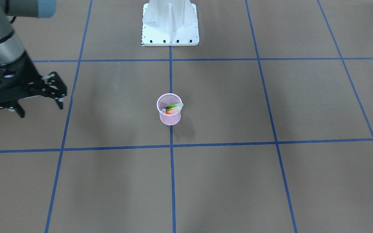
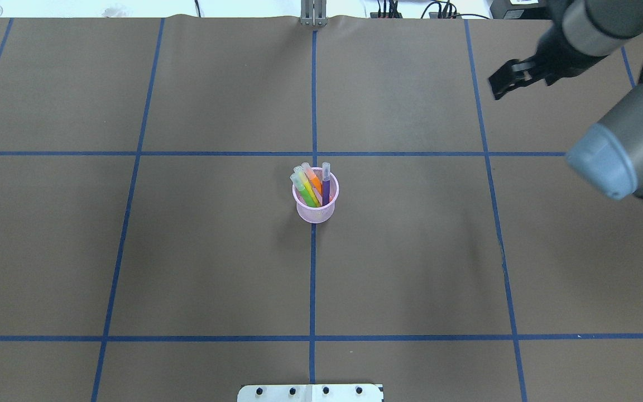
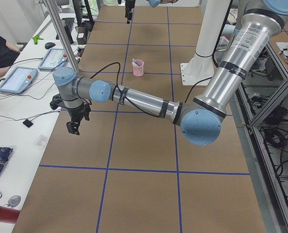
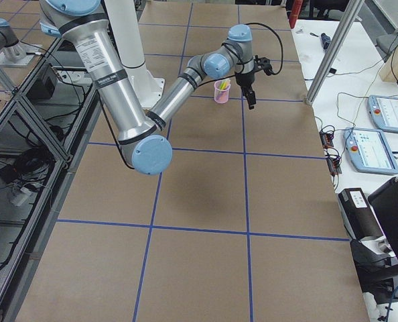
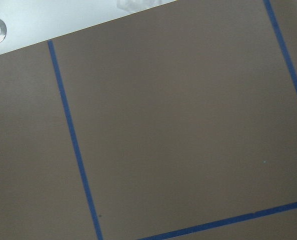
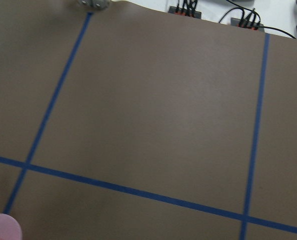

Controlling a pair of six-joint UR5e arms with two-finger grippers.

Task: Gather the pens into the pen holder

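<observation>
Four pens [image 2: 311, 190] stand together in the pink mesh cup [image 2: 316, 214] at the middle of the counter [image 2: 187, 251]: purple, orange, green and yellow, pale cap ends up. They are longer than the cup is deep, so each leans on the rim with its top poking out instead of standing straight. The purple one sits on the robot's right side of the cup, and the other three bunch on the left. All four colours are accounted for inside the cup, so the collecting looks finished.

That would explain the right tool [image 1: 41, 110]. It hangs above the counter well apart from the cup, beyond it and to the robot's right, fingers spread wide with nothing between them. Farthest from the cup, on the robot's left, the left tool [image 3: 73, 124] hangs over the counter. Only the side view shows it, and it is spread wide.
</observation>
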